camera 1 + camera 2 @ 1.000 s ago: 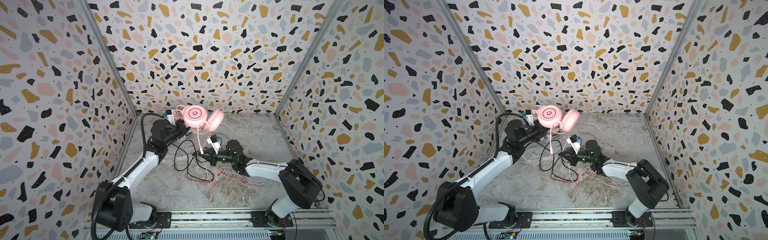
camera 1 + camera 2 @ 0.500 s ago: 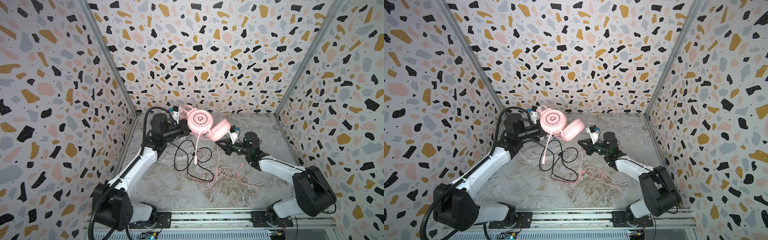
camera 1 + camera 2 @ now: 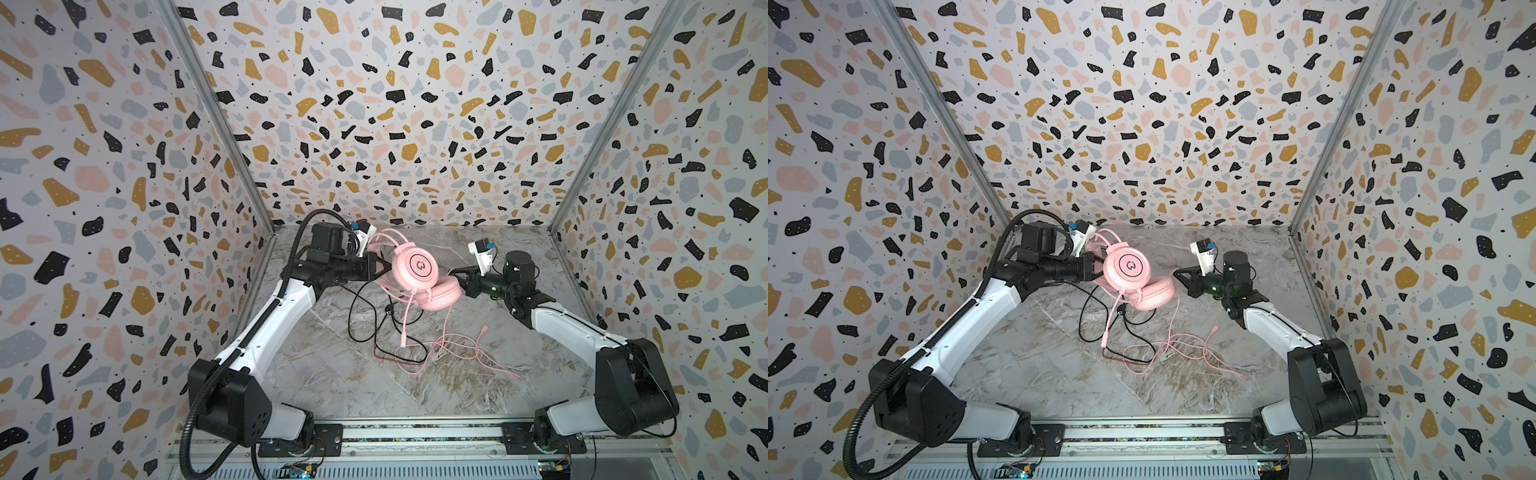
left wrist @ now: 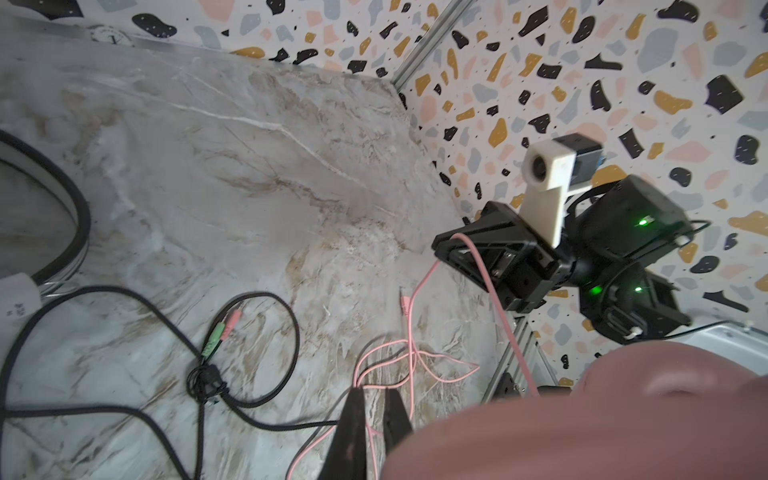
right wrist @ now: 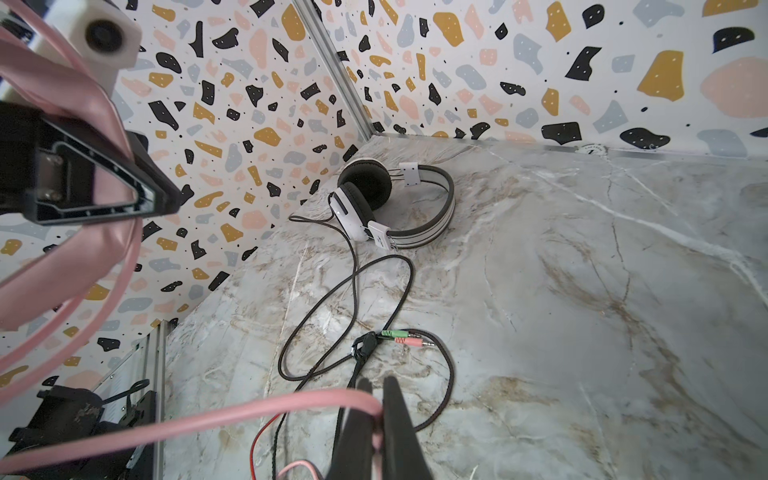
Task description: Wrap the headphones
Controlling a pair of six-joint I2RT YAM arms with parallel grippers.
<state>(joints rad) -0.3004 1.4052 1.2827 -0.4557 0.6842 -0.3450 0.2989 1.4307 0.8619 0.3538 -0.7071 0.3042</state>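
The pink headphones (image 3: 415, 268) hang in the air at the back middle. My left gripper (image 3: 376, 266) is shut on their headband, and an ear cup (image 4: 582, 415) fills a corner of the left wrist view. Their pink cable (image 3: 457, 345) drops to the floor in loose loops. My right gripper (image 3: 455, 275) is raised just right of the lower ear cup and is shut on that pink cable (image 5: 249, 419). The white headphones (image 5: 395, 203) lie in the back left corner, hidden behind the left arm in both top views. Their black cable (image 3: 365, 316) trails across the floor.
The black cable ends in green and pink plugs (image 5: 401, 336) on the marble floor (image 3: 478, 399). A thin red wire (image 3: 395, 359) lies among the pink loops. Speckled walls close in the left, back and right sides; a metal rail (image 3: 415, 432) runs along the front.
The left gripper has lowered the pink headphones a little. The right gripper has risen from the cable pile on the middle floor to the right, drawing the pink cable with it.
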